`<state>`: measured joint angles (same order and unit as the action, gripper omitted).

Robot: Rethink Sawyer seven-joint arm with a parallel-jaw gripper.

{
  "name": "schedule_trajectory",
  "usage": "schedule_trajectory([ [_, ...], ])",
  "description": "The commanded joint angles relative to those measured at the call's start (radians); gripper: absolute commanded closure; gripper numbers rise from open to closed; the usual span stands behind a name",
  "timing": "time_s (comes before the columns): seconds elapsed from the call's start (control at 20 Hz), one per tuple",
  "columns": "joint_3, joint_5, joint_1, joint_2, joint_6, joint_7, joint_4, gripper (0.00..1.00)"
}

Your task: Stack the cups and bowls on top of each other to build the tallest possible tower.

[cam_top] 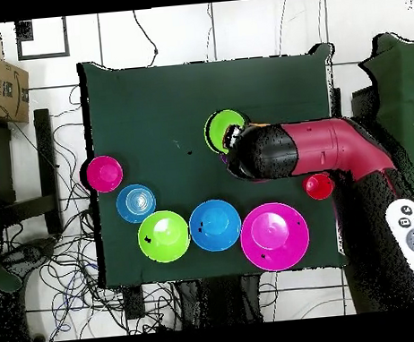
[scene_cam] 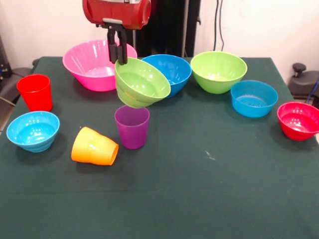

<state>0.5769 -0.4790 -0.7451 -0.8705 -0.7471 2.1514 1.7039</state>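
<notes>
- The end effector (scene_cam: pixel 120 56) pinches the far rim of the small lime green bowl (scene_cam: pixel 142 82), so the bowl hangs tilted, mouth facing forward.
- It hovers directly above the purple cup (scene_cam: pixel 132 127), apparently to be seated there as the next tier.
- Beside the purple cup, the orange cup (scene_cam: pixel 94 147) lies tipped on the counter (scene_cam: pixel 209 189), unusable until righted.
- Well left of the purple cup, the red cup (scene_cam: pixel 35 92) stands upright.

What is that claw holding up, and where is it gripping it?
The gripper holds a small lime green bowl by its rim, pinched at the upper edge. The bowl hangs tilted above the purple cup.
</notes>
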Motion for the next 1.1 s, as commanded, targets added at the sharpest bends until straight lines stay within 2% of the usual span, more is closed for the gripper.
schedule_trajectory([
  [0.05, 0.028, -0.102, 0.01, 0.05, 0.058, -0.183, 0.075, 1.0],
  [0.15, 0.035, -0.1, 0.019, 0.07, 0.038, -0.194, 0.033, 1.0],
  [0.25, 0.03, -0.113, -0.002, 0.07, 0.071, -0.194, 0.068, 1.0],
  [0.65, 0.049, -0.126, -0.028, 0.091, 0.073, -0.227, 0.055, 1.0],
  [0.75, 0.048, -0.143, -0.028, 0.114, 0.079, -0.228, 0.039, 1.0],
  [0.8, 0.051, -0.146, -0.011, 0.143, 0.057, -0.235, -0.014, 1.0],
  [0.85, 0.051, -0.15, -0.011, 0.15, 0.057, -0.234, -0.021, 1.0],
  [1.1, 0.052, -0.171, -0.042, 0.132, 0.095, -0.221, 0.033, 1.0],
])
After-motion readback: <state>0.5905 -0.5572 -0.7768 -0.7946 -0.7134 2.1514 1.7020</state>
